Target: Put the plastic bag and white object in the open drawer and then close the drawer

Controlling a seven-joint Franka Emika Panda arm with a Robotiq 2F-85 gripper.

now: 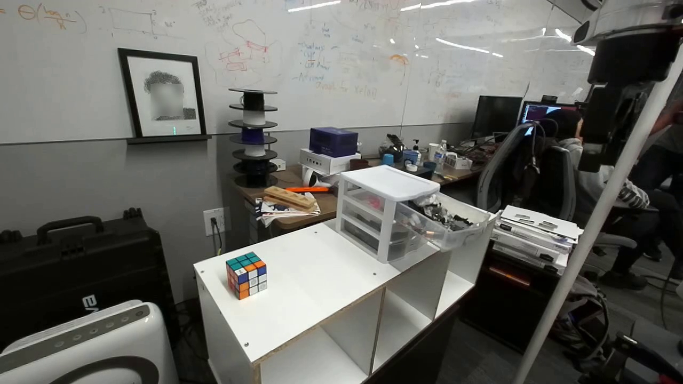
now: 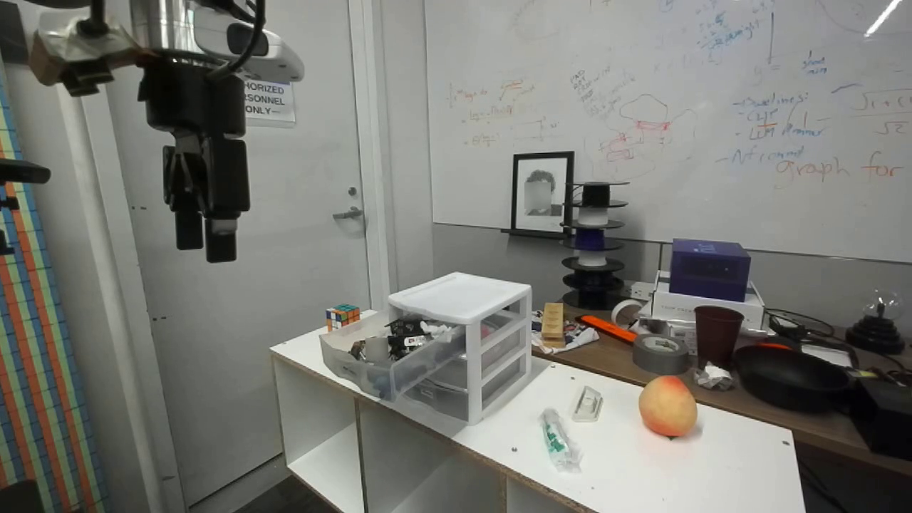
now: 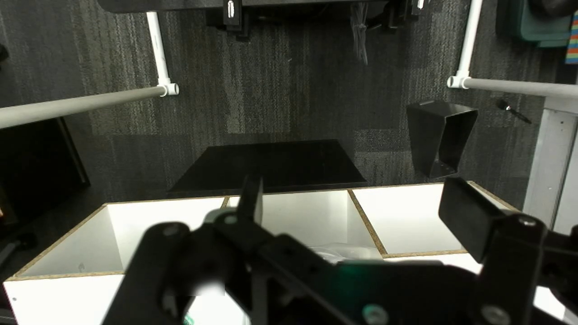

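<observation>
The hand [image 2: 205,241] is hanging high, its fingers [image 3: 469,216] spread apart with nothing showing between them. The coming reach is probably turning on a drop and a sidestep: the plastic bag [image 2: 559,442] is lying well below the hand and off to its side, long axis slanting across the shelf cabinet [image 2: 727,449]. The white object [image 2: 587,404] is resting near the bag; the pulled-out drawer [image 2: 356,370] is jutting below the hand, looking nearer.

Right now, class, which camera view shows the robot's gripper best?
The wrist view: the gripper appears close up, its fingertips plainly apart. Both exterior views show it smaller, hanging in the air, its opening hard to judge.
</observation>
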